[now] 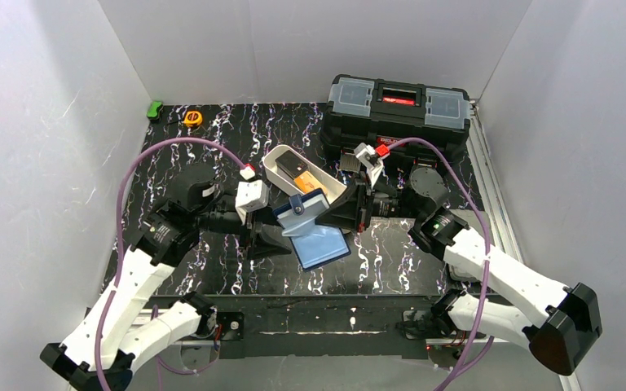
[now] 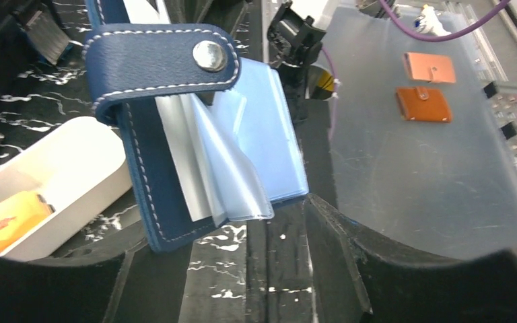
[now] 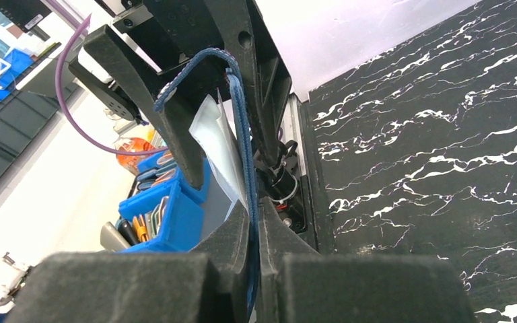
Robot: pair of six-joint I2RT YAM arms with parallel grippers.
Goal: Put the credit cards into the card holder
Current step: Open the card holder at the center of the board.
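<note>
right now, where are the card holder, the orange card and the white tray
card holder point(image 2: 155, 64), left wrist view, navy snap tab
orange card point(image 2: 3, 222), left wrist view, its face
white tray point(image 2: 74, 158), left wrist view, bare inner floor

Left arm point(image 1: 143, 270) extended inward, jaws spread apart. Right arm point(image 1: 507, 273) extended inward facing it, jaws pinched tight.

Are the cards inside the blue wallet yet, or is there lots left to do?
Done: the card holder is unsnapped and open. In hand: the right pincer is shut on its edge, holding it up, and the left pincer is open beside it. Left: all the card work. The orange card and a dark card lie in the white tray; I see none in the holder.
</note>
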